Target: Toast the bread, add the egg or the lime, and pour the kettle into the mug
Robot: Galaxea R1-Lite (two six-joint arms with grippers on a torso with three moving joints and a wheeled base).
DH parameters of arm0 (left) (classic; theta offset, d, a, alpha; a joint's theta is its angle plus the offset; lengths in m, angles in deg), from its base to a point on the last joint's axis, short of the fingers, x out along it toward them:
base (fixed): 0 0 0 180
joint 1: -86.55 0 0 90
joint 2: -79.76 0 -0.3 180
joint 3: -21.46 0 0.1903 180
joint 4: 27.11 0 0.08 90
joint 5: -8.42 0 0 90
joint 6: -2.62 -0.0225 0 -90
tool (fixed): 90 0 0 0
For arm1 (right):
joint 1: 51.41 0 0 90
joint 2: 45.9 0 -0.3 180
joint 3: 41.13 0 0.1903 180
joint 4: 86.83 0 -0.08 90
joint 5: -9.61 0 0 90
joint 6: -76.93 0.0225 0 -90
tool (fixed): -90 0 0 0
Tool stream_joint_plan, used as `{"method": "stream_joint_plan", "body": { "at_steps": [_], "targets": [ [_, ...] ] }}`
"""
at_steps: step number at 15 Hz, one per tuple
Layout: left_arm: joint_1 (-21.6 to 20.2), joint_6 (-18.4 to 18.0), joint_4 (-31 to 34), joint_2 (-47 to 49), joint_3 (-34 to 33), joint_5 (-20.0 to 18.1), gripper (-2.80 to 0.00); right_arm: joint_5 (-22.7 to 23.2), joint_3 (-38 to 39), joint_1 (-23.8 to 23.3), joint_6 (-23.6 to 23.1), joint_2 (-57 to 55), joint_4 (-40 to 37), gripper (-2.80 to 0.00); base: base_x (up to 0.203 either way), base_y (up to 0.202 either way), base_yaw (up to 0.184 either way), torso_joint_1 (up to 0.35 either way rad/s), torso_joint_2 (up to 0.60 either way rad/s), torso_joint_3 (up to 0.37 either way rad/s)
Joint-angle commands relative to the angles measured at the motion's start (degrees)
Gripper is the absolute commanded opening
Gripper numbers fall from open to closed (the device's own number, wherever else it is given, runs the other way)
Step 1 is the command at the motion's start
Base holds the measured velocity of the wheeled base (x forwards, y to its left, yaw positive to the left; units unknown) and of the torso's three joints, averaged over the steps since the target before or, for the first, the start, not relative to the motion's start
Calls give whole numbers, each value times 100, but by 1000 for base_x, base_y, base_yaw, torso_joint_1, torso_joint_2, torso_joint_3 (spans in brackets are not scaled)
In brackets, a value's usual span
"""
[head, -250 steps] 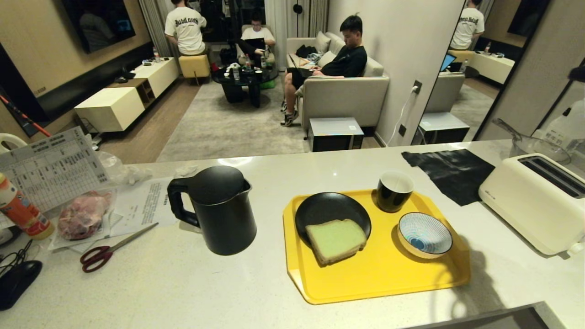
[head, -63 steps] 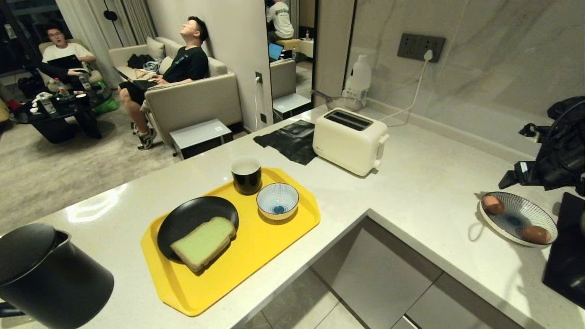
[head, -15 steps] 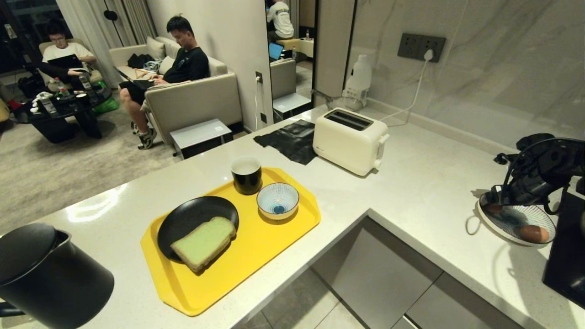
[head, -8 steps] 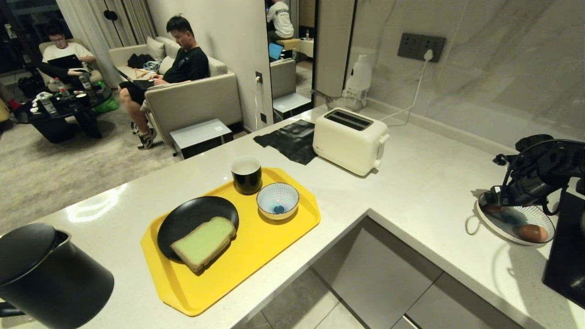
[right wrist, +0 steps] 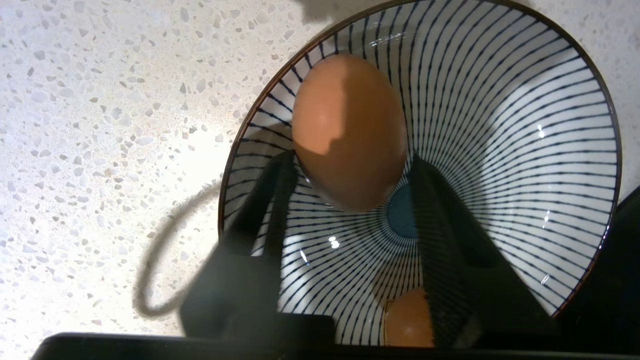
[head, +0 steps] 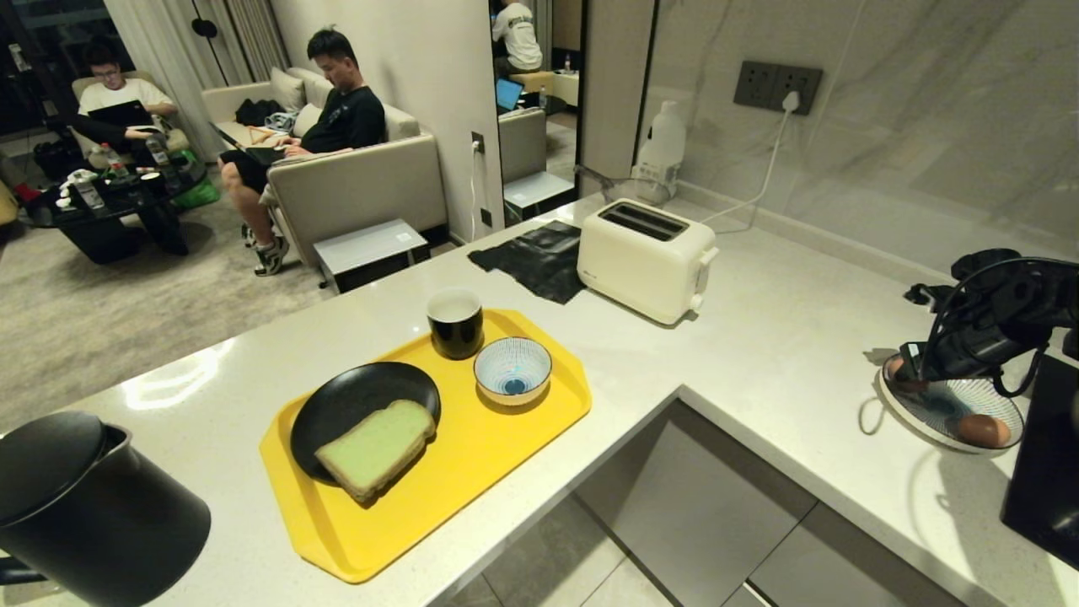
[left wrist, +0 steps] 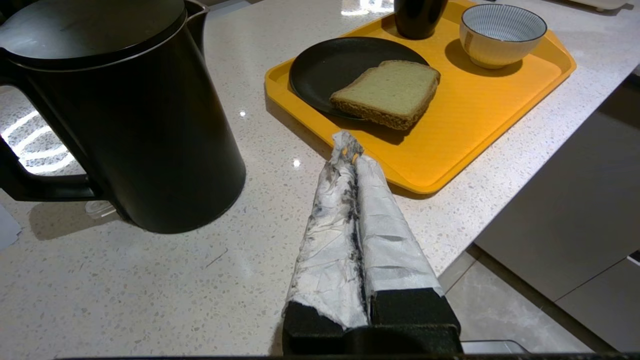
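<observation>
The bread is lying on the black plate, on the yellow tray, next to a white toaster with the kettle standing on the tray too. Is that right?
Not quite. The kettle stands on the counter, off the yellow tray. The head view shows this. The bread does lie on the black plate, and the white toaster sits nearby.

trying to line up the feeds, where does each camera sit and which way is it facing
Head: high up, looking down at the counter corner; right gripper over the striped dish.
Left wrist: behind shut fingers, facing kettle and bread, both also in the head view.
Right wrist: looking down past its fingers at the egg between them.
</observation>
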Motion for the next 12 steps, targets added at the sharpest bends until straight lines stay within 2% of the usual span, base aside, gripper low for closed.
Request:
{"method": "stream_joint_plan", "body": {
  "at_steps": [1, 9, 12],
  "targets": [
    [-1, 1, 0, -18, 3, -1, -280, 246, 1, -58, -20, -50, -19, -280, 0, 0, 0, 0, 0, 0],
    [-1, 1, 0, -18, -1, -1, -280, 363, 2, -281, -59, -27, -37, -280, 0, 0, 0, 0, 0, 0],
    [-1, 1, 0, -18, 0, -1, -280, 603, 7, -366, -99, 259, -125, -280, 0, 0, 0, 0, 0, 0]
  ]
}}
